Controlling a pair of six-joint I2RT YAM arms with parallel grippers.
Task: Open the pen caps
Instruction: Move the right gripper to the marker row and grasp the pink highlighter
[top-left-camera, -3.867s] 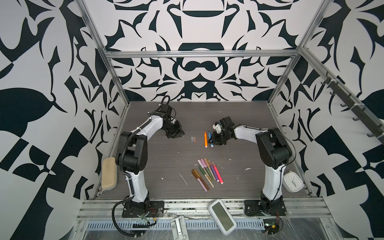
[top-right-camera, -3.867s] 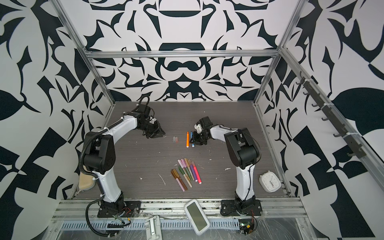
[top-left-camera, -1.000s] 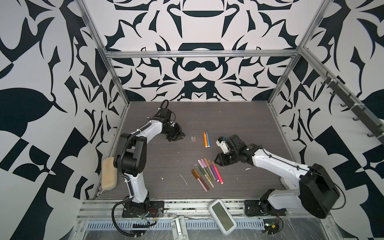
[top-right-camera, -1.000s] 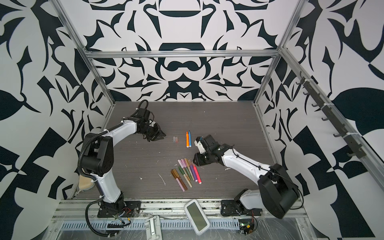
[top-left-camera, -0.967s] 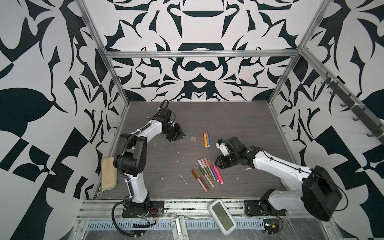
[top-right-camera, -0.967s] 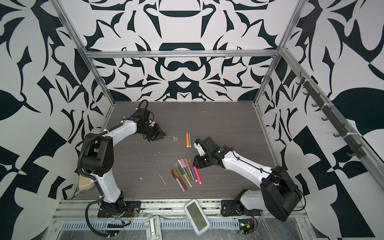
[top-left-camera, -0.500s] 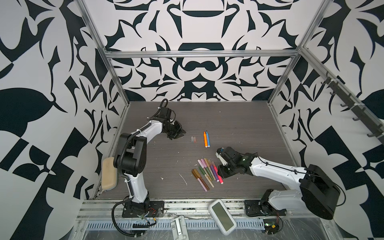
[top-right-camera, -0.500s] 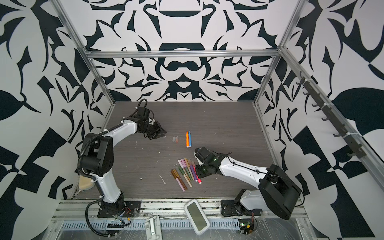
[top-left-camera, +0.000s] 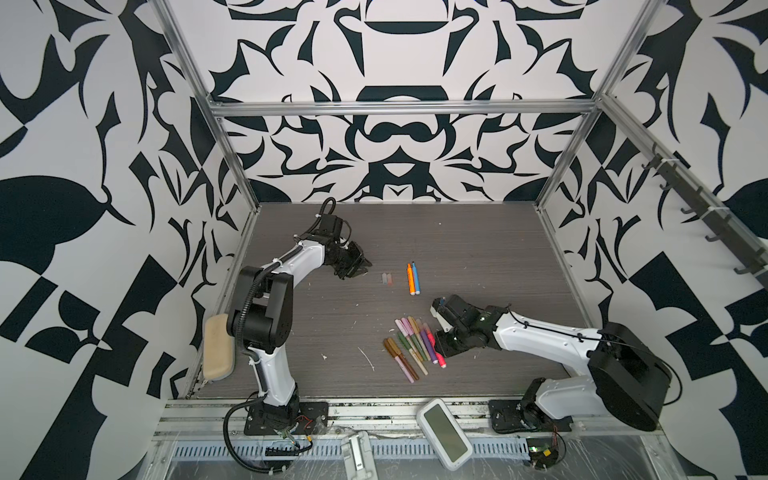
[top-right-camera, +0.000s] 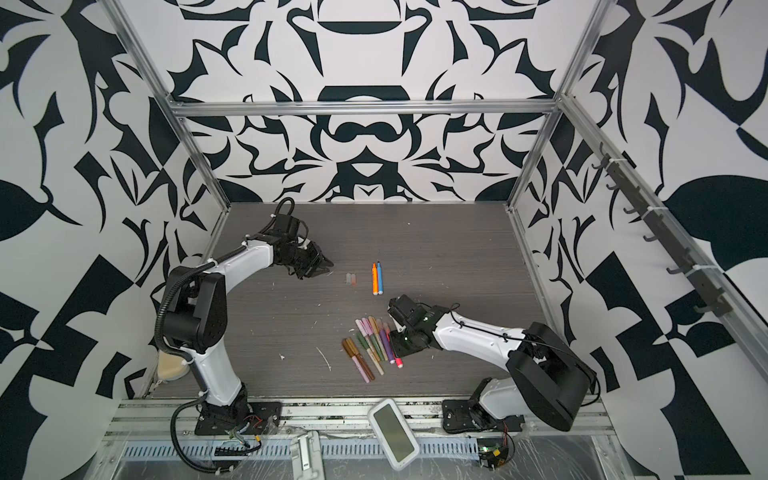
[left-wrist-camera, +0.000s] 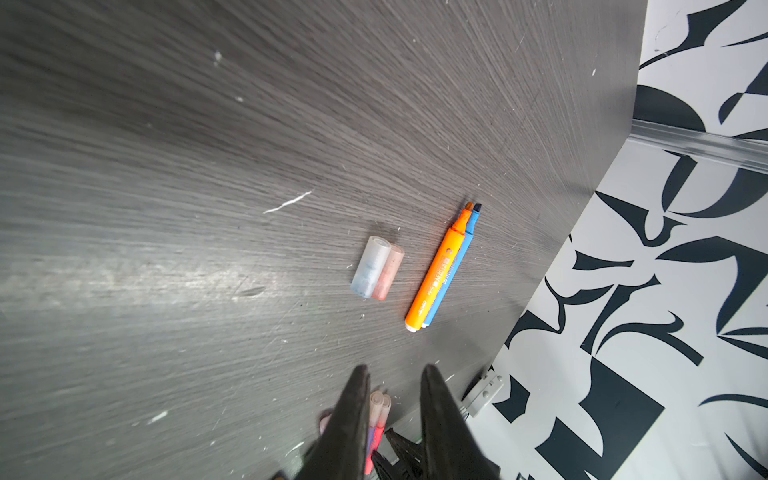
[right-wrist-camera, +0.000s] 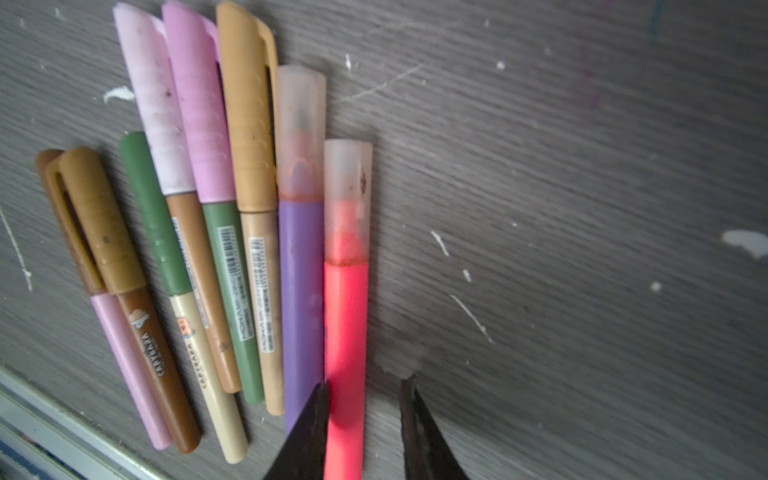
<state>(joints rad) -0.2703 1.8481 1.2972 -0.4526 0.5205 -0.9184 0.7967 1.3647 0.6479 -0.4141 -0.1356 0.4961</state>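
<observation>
Two jaws of right gripper (right-wrist-camera: 365, 380) straddle pink pen (right-wrist-camera: 345, 316), seemingly not clamped

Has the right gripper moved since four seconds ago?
Yes. The right gripper left the blue pen, came toward the near edge of the table, and now straddles the pink pen in the capped cluster.

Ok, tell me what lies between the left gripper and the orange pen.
Two loose caps lying side by side on the table; both top views show it.
</observation>
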